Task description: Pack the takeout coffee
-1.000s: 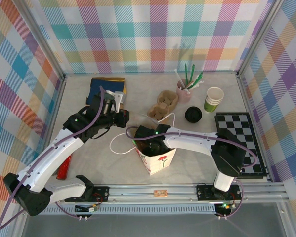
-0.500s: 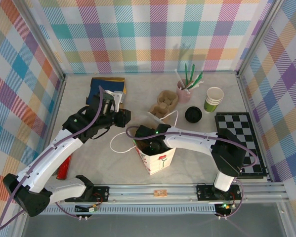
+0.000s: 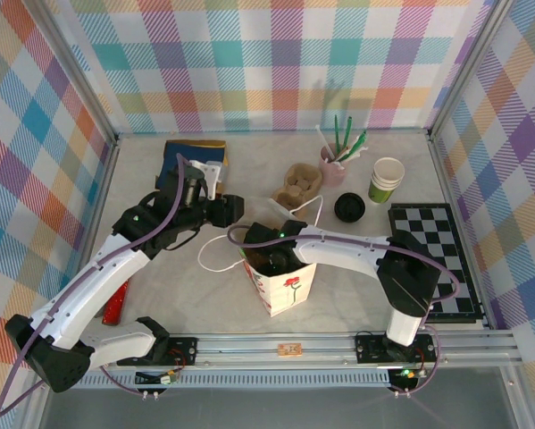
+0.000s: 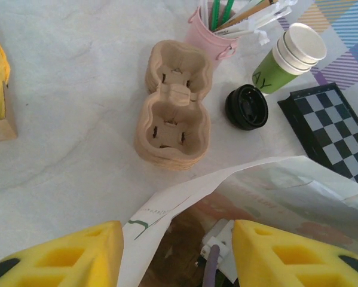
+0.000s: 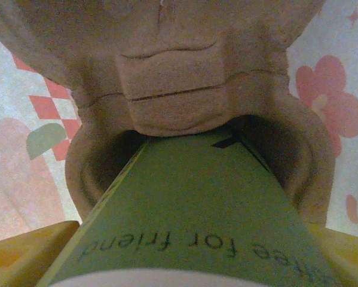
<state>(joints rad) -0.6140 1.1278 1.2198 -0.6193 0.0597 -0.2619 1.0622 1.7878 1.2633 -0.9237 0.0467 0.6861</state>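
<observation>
at the far left a blue and yellow box [image 3: 194,154] lies by the back wall, and a red thing [image 3: 115,302] lies beside my left arm. my left gripper [image 3: 231,210] hovers just left of the bag [image 3: 289,288] with its jaws apart. in its wrist view the bag's white rim runs between the yellow fingers [image 4: 71,254], close against the one at the view's left; i cannot tell whether it touches. a white cord handle [image 3: 215,261] loops onto the table beside the bag. my right gripper [image 3: 276,260] is down inside the bag, clamped on the coffee [image 5: 184,203]. the green cup wall fills the gap from one finger to the other, and its base sits in a pocket of a pulp carrier [image 5: 167,78]. its top end is out of frame, so i cannot tell about a lid. behind the bag lies a second carrier [image 3: 298,186], then the pink pot [image 3: 332,164], a black lid [image 3: 349,207], the open cup [image 3: 386,179] and, far right, a checkerboard [image 3: 432,259].
</observation>
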